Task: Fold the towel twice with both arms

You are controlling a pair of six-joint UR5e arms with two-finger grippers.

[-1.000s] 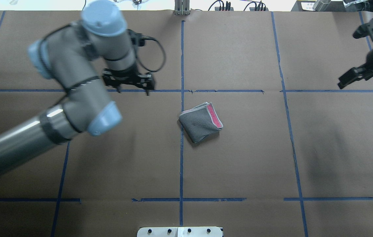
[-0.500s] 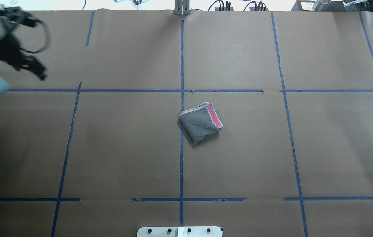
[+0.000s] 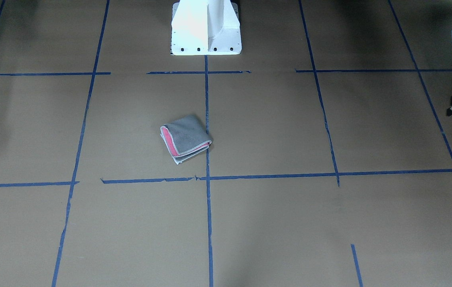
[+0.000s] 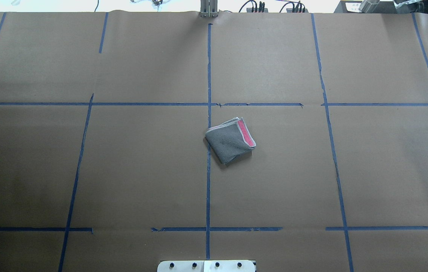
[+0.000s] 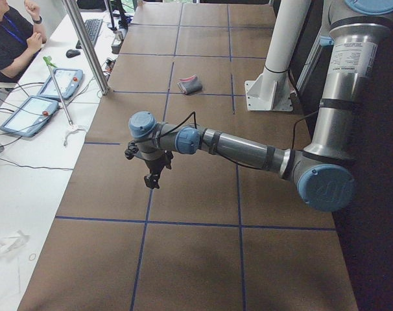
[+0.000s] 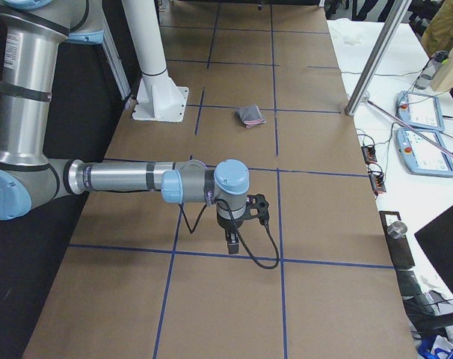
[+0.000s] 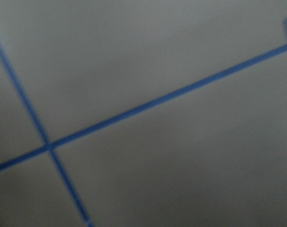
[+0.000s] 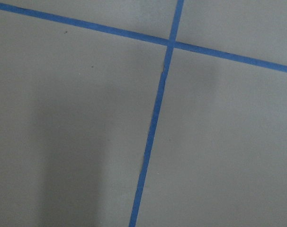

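Overhead exterior: folded towel [image 4: 230, 139], grey face up

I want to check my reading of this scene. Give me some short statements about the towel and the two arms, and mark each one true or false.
1. The small square cloth towel lies folded, dark grey face up, with a pink strip along one edge. True.
2. The jaws of the left arm grip a corner of the towel. False: they hang over the bare brown paper-covered table, well away from the towel.
3. The towel lies near the table's middle, one corner on the central blue tape line. True.
4. Both arms show in the overhead view. False: no arm shows there; the right arm shows in the right side view.
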